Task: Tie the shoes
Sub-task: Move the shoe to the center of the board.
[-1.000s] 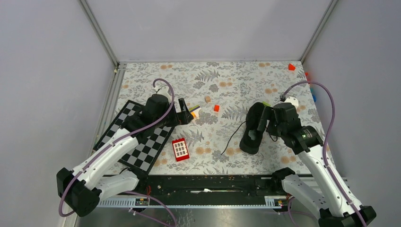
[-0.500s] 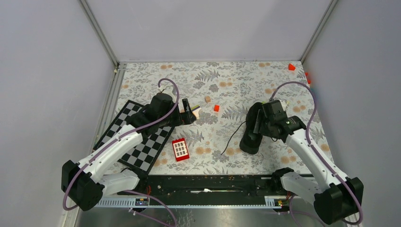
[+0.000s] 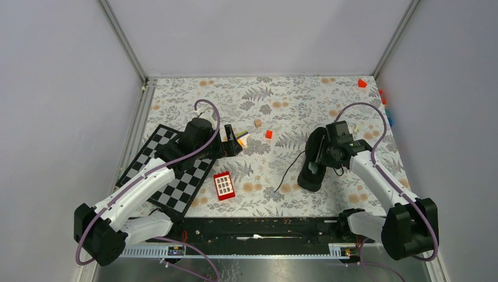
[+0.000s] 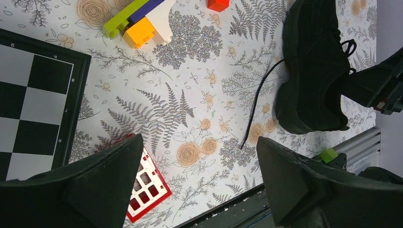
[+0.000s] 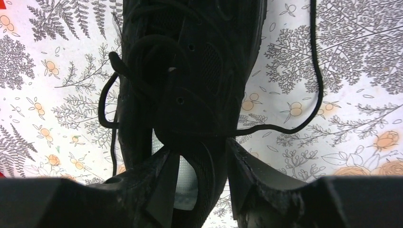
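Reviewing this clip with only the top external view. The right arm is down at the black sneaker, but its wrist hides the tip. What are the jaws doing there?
Observer: Right wrist view: the right jaws stand apart, straddling the sneaker at the rim of its opening, with pale insole showing between them.
Operator: Any lace caught?
Observer: Cannot tell; a loose lace runs past one fingertip and curves away over the tablecloth.
Operator: Left arm?
Observer: Left wrist view: left jaws wide open, tablecloth and a red-and-white window piece showing between them.
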Controlling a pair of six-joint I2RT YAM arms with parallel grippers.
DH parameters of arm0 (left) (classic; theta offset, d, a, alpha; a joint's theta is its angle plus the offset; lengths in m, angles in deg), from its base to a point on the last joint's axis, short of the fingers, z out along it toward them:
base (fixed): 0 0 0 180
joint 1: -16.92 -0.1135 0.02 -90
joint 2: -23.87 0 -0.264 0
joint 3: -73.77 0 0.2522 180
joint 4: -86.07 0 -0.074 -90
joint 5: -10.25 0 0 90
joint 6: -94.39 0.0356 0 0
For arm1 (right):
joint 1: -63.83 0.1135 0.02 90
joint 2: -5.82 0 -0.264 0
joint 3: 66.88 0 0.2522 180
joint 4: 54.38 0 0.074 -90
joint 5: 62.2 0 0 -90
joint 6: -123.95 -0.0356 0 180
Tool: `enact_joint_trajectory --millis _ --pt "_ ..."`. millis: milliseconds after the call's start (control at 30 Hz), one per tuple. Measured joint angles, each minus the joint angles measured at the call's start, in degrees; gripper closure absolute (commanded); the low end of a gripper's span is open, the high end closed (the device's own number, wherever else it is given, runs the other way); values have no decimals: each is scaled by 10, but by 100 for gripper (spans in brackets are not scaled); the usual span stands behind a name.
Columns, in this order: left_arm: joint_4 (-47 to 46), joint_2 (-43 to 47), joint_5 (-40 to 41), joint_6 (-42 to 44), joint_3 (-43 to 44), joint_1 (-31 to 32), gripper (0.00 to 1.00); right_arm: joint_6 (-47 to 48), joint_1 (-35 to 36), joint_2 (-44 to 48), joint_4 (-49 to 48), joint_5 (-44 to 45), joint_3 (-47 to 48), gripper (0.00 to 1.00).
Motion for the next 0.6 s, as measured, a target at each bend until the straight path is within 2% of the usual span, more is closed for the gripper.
enact_joint_trajectory --millis 33,133,200,300,433,600 --pt "0 0 0 0 0 0 1 0 0 -2 -7 -4 -5 54" --pt "0 0 0 0 0 0 1 -1 0 -2 -21 -12 -19 38" --pt "0 1 2 0 0 0 1 -1 0 0 -22 -13 -27 42" --pt "-1 4 2 0 -3 0 1 1 0 19 -16 -8 -37 55" --pt "0 7 2 0 -7 0 1 -1 0 61 -10 0 -45 56" --pt "0 7 2 0 -7 0 1 -1 1 40 -13 0 -47 49"
